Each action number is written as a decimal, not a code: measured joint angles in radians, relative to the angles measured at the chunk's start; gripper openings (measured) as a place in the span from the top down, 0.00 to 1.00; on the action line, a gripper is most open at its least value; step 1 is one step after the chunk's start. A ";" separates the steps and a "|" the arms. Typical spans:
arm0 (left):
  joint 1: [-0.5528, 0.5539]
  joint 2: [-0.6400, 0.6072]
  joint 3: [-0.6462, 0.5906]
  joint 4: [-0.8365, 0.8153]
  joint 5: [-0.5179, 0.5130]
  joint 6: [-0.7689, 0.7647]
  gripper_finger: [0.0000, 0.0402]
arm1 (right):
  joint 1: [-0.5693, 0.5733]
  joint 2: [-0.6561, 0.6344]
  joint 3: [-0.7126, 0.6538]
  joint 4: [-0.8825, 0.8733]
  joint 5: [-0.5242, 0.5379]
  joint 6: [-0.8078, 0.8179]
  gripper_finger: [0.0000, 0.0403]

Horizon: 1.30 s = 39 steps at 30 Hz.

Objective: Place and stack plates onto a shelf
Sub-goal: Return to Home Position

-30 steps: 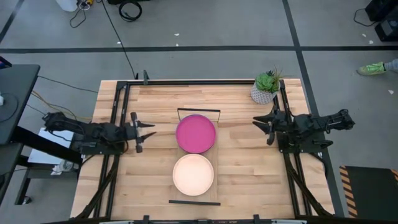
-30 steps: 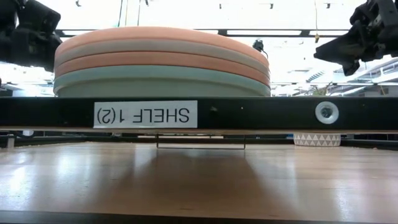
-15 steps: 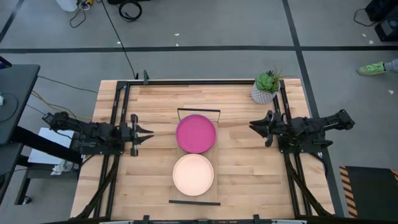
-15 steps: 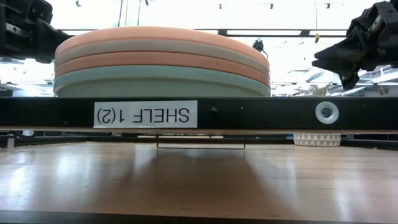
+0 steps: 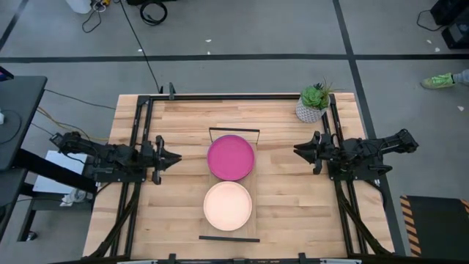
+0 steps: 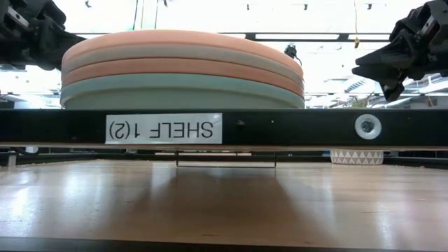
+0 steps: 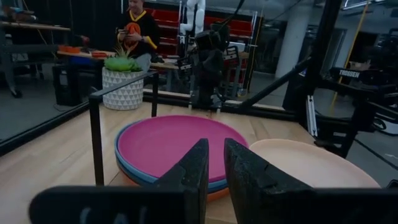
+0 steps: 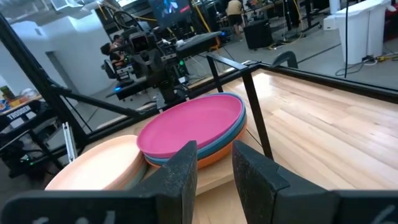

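Two stacks of plates stand on the shelf (image 5: 253, 183), a light plank with black wire brackets at its ends. The far stack is topped by a magenta plate (image 5: 231, 157), with light blue and orange rims below it (image 7: 168, 180). The near stack is topped by a cream plate (image 5: 228, 206); the low view shows several layers of it (image 6: 182, 70). My left gripper (image 5: 176, 157) (image 7: 214, 143) hovers left of the magenta plate, shut. My right gripper (image 5: 296, 150) (image 8: 215, 146) hovers right of it, with a narrow gap between its fingers.
A small potted plant (image 5: 314, 103) stands at the table's far right corner, just beyond my right arm. Black rails (image 5: 138, 147) run along the table's left and right sides. The shelf's front edge (image 6: 280, 129) carries a label. People show in the room behind (image 7: 134, 28).
My left gripper has shut and drawn back a little toward the table's left edge. My right gripper has dipped slightly and edged toward the plates. The plate stacks have stayed where they were.
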 joint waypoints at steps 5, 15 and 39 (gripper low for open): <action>0.000 0.000 0.000 0.003 -0.001 0.012 0.86 | 0.000 0.000 0.000 0.000 0.000 0.000 0.73; 0.000 0.000 0.000 0.007 -0.002 0.013 0.86 | 0.000 0.000 0.000 0.000 0.000 -0.001 0.73; 0.000 0.000 0.001 0.010 -0.003 0.015 0.86 | 0.000 0.000 0.000 0.000 0.000 -0.001 0.73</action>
